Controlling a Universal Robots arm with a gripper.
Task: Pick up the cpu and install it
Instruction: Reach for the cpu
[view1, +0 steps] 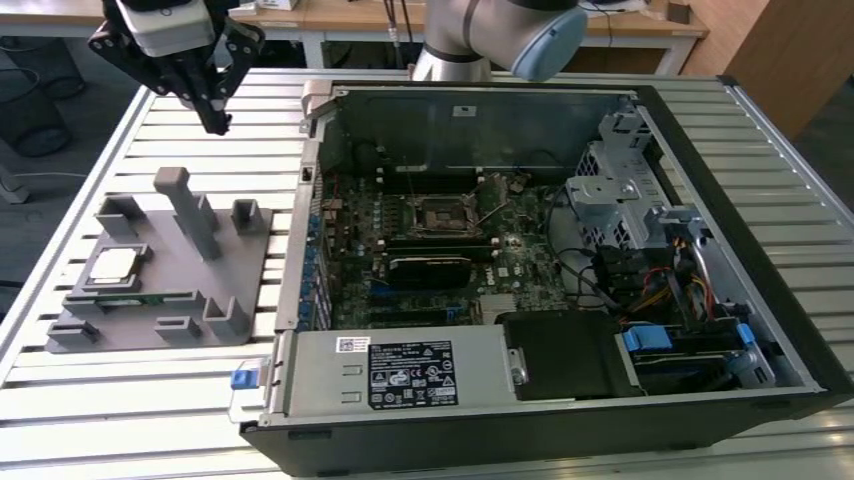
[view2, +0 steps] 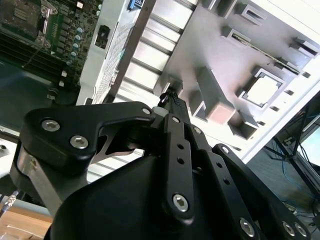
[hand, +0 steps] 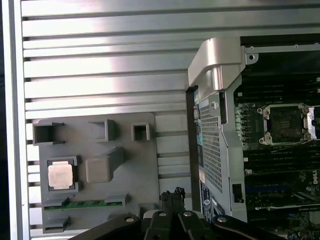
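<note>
cpu (hand: 61, 175) is sitting in its pocket on the grey tray (hand: 140, 165), green memory stick (hand: 82, 204) lying just beside it, gripper (hand: 173, 197) hovering closed near the tray's edge, socket (hand: 283, 123) showing inside the open case (hand: 216, 56)
</note>
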